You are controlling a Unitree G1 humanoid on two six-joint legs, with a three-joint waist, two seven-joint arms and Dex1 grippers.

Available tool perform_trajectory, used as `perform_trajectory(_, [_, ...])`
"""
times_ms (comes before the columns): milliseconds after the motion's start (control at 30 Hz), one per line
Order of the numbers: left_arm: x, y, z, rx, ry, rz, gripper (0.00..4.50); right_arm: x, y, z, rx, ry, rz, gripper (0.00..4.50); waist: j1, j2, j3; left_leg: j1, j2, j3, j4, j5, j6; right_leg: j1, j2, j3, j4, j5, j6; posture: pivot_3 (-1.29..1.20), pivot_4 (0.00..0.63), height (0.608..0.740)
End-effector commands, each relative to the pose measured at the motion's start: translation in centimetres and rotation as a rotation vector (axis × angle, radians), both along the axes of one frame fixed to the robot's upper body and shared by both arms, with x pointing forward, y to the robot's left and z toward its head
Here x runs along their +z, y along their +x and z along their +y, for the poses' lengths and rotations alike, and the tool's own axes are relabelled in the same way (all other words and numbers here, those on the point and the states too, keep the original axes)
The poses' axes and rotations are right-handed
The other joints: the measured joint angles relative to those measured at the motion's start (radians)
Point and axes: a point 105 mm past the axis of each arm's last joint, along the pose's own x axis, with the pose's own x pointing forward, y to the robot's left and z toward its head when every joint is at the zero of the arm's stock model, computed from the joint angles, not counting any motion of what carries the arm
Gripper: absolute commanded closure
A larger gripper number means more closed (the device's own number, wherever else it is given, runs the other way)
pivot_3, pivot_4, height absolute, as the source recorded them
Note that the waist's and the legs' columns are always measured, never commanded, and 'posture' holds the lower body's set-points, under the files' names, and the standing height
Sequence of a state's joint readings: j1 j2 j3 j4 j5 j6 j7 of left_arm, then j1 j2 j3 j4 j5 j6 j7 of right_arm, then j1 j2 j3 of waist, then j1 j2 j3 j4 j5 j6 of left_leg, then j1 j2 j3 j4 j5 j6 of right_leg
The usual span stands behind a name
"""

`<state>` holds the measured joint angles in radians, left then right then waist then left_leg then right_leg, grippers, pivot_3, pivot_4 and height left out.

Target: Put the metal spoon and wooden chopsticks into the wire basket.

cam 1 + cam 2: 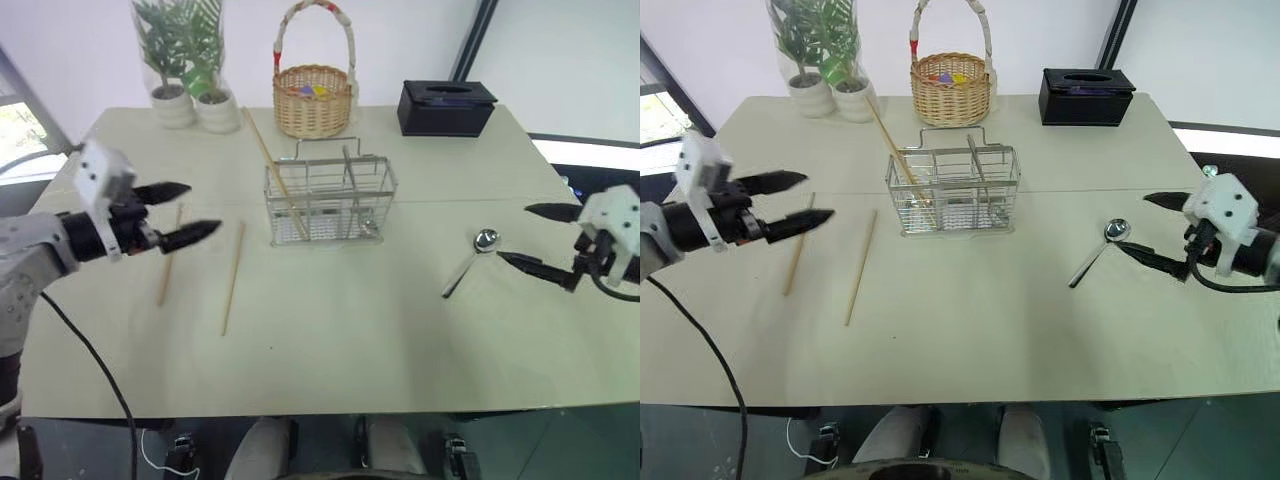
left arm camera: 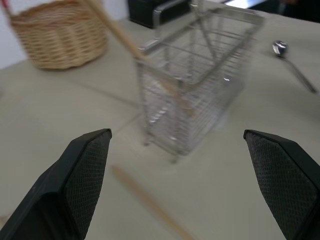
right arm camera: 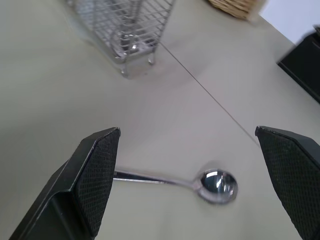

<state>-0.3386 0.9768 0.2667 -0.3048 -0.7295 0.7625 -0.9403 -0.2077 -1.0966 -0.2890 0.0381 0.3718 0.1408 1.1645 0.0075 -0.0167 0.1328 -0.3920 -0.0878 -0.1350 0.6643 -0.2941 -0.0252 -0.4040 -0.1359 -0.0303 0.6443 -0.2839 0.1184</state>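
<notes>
We've got one chopstick [image 1: 272,168] in the wire basket [image 1: 330,200]; two chopsticks [image 1: 232,277] and the spoon [image 1: 470,260] remain on the table [image 1: 350,340], left gripper [image 1: 188,211] and right gripper [image 1: 532,236] both wide open, empty.

Left pincer [image 1: 182,211] raised, fingers spread wide, right pincer [image 1: 535,237] raised, fingers wide, both empty
</notes>
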Motion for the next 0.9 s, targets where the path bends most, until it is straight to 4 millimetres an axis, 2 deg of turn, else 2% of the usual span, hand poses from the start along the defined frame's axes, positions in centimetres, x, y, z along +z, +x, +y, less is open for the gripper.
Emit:
perform_trajectory(33, [0.7, -1.1, -2.4, -0.166, 0.026, 0.008, 0.02, 1.0, 0.9, 2.0, 0.208, -0.176, -0.006, 0.0, -0.001, 0.0, 0.002, 0.0, 0.0, 0.0, 0.0, 0.0, 0.0, 0.001, 0.0, 0.0, 0.0, 0.0, 0.0, 0.0, 0.15, 0.65])
perform_trajectory(167, [1.1, -0.5, -3.5, -0.208, 0.021, -0.002, 0.02, 0.6, 2.7, 3.6, 0.403, -0.38, 0.021, 0.0, -0.005, -0.004, 0.005, 0.002, 0.0, 0.0, 0.0, 0.0, 0.0, 0.002, 0.001, -0.001, -0.001, 0.0, 0.0, 0.0, 0.15, 0.65])
perform_trajectory(367, [1.5, -0.6, -4.5, -0.242, 0.012, -0.011, 0.02, -1.9, 5.6, 3.1, 0.598, -0.809, 0.127, 0.0, -0.021, -0.006, 0.007, 0.002, -0.002, -0.001, 0.0, 0.001, 0.0, -0.001, 0.002, -0.001, 0.002, 0.003, 0.004, 0.0, 0.15, 0.65])
perform_trajectory(633, [1.8, -1.4, -5.1, -0.238, 0.018, -0.02, 0.02, -4.3, 8.0, 2.0, 0.643, -1.168, 0.183, 0.0, -0.025, -0.006, 0.007, 0.001, -0.002, -0.001, -0.003, 0.007, -0.011, -0.003, 0.003, 0.0, 0.003, 0.003, 0.004, 0.0, 0.15, 0.65])
perform_trajectory(900, [2.5, -2.3, -4.7, -0.203, 0.019, -0.022, 0.02, -6.4, 9.5, 1.6, 0.634, -1.334, 0.127, 0.0, -0.027, -0.006, 0.007, 0.002, -0.002, -0.002, -0.002, 0.008, -0.012, -0.003, 0.004, 0.002, 0.007, 0.003, 0.003, 0.0, 0.15, 0.65])
